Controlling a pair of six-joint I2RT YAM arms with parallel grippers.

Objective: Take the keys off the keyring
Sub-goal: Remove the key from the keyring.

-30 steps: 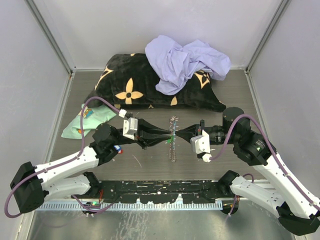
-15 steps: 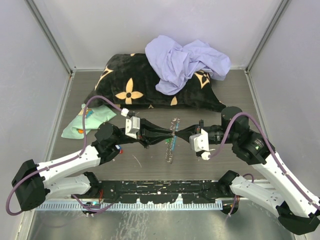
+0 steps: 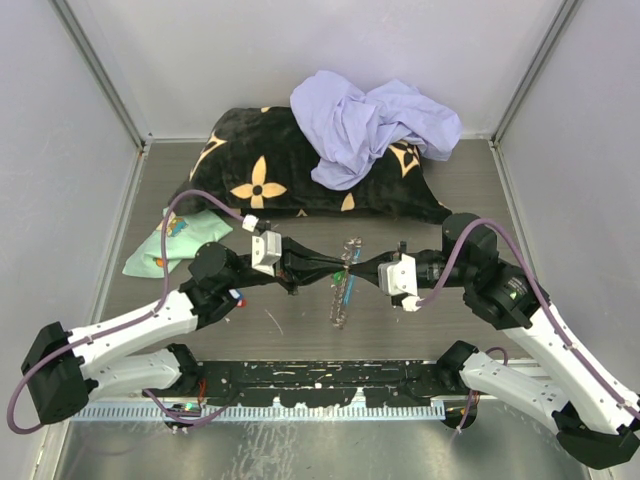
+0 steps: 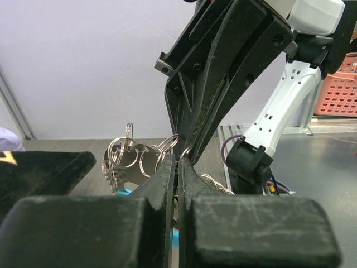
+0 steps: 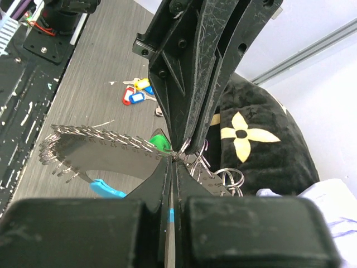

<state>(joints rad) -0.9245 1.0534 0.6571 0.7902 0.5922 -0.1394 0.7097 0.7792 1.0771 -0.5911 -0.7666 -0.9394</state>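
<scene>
The keyring (image 3: 344, 285) hangs between my two grippers over the middle of the table. It is a curved metal plate (image 5: 97, 151) edged with many small split rings, with a light-blue plastic piece (image 5: 106, 190) below. A green-tagged key (image 5: 159, 139) hangs on it beside the fingertips. My left gripper (image 3: 341, 272) is shut on a split ring at the plate's edge. My right gripper (image 3: 353, 272) is shut tip to tip against it on the same spot of the keyring. Loose keys (image 5: 136, 92) with red, blue and yellow tags lie on the table by the left arm.
A black cushion (image 3: 265, 175) with yellow flowers lies at the back, with a lavender cloth (image 3: 372, 118) piled on it. A mint-green cloth (image 3: 172, 243) lies at the left. Grey walls close in both sides. A pink basket (image 4: 338, 84) shows beyond the right arm.
My left gripper's jaws have closed onto the ring. Both grippers have barely moved, and the keyring now hangs more tilted.
</scene>
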